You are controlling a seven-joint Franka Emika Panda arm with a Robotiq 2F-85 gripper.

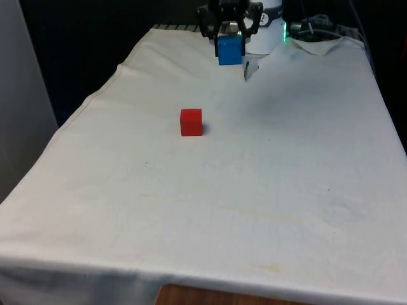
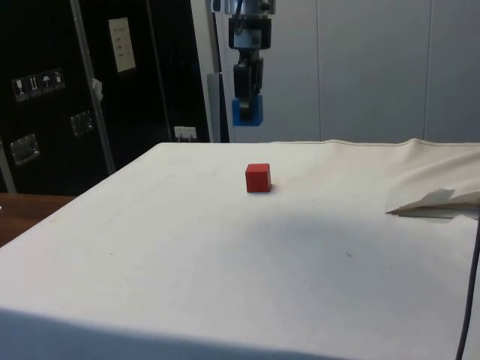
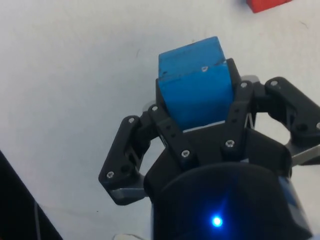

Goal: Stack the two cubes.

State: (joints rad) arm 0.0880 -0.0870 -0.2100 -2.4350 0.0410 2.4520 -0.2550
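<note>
My gripper (image 1: 229, 46) is shut on the blue cube (image 1: 229, 50) and holds it in the air well above the cloth, towards the table's far end. From the side, the gripper (image 2: 247, 109) hangs with the blue cube (image 2: 247, 111) high over the table. The wrist view has the blue cube (image 3: 195, 90) clamped between the two black fingers (image 3: 167, 132). The red cube (image 1: 191, 122) rests alone on the cloth, nearer the camera and slightly to the front view's left of the gripper. The red cube (image 2: 257, 178) sits below the held one; a corner of it, the red cube (image 3: 265, 4), peeks in at the wrist picture's edge.
The white cloth (image 1: 254, 190) covers the whole table. A fold of cloth (image 1: 251, 68) sticks up near the robot's base, and the same raised fold (image 2: 435, 202) shows at the side view's right. Cables (image 1: 318, 28) lie at the far right corner.
</note>
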